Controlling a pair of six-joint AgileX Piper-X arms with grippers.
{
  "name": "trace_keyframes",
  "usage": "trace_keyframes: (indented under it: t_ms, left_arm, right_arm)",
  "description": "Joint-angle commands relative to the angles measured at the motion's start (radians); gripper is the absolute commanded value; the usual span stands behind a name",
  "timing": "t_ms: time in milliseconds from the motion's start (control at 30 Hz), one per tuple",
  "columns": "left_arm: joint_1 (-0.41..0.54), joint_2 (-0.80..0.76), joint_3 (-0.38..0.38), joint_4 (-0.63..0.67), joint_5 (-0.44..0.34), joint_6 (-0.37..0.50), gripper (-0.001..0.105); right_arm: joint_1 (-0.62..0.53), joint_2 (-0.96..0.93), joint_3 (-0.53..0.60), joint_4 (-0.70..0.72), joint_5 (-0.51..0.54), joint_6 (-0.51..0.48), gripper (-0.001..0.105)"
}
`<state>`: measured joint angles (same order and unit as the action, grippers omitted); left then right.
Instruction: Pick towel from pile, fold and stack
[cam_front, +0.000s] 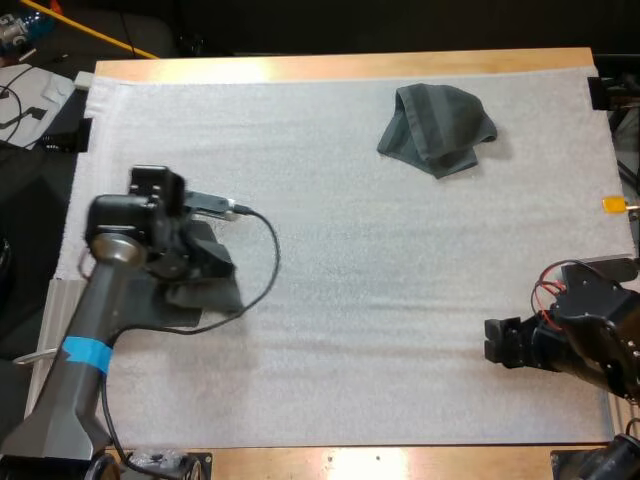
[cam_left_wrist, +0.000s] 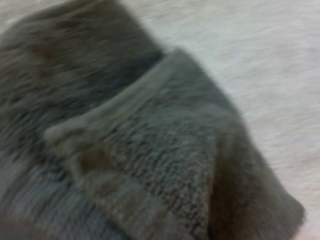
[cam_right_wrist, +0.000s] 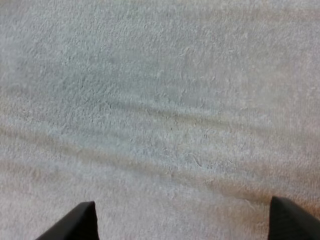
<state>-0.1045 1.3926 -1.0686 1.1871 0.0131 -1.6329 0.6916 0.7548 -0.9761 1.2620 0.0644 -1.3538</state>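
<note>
A crumpled dark grey-green towel (cam_front: 437, 128) lies at the far right of the white mat (cam_front: 380, 260). A second towel (cam_front: 205, 297) of the same colour lies bunched at the left, mostly under my left arm. My left gripper (cam_front: 207, 258) hangs low right over this towel. The left wrist view looks closely at that towel (cam_left_wrist: 150, 150), with a folded edge and a corner beside bare mat (cam_left_wrist: 280, 65). My right gripper (cam_front: 497, 341) rests near the mat's right front. It is open (cam_right_wrist: 182, 220), with black fingertips (cam_right_wrist: 80, 222) wide apart over bare mat (cam_right_wrist: 165, 100).
The wooden table edge (cam_front: 350, 66) runs along the far side and the front. Cables and small items (cam_front: 25, 70) lie off the mat at the far left. Light wrinkles cross the mat near my right gripper.
</note>
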Motion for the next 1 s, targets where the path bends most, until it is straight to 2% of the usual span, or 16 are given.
trace_keyframes:
  t_ms: [0,167,400,767,867,967]
  left_arm:
    - [0.072,-0.017,-0.019,0.031,-0.051,0.041,0.000]
    - [0.154,-0.013,-0.044,0.045,-0.060,0.063,0.000]
    - [0.185,-0.002,-0.029,0.046,-0.094,0.063,0.000]
    - [0.188,0.006,-0.029,0.033,-0.205,0.068,0.002]
    - [0.189,0.009,-0.029,0.028,-0.222,0.067,0.017]
    - [0.187,0.012,-0.028,0.021,-0.252,0.064,0.046]
  right_arm:
    - [0.002,-0.002,-0.005,0.007,-0.002,-0.004,0.067]
    - [0.002,-0.002,-0.005,0.009,-0.003,-0.002,0.067]
    - [-0.002,-0.004,-0.005,0.013,-0.007,0.004,0.067]
    - [-0.002,-0.005,-0.007,-0.059,-0.153,0.057,0.067]
    - [0.000,-0.003,-0.007,-0.083,-0.199,0.074,0.067]
    - [0.001,0.000,-0.009,-0.114,-0.249,0.086,0.067]
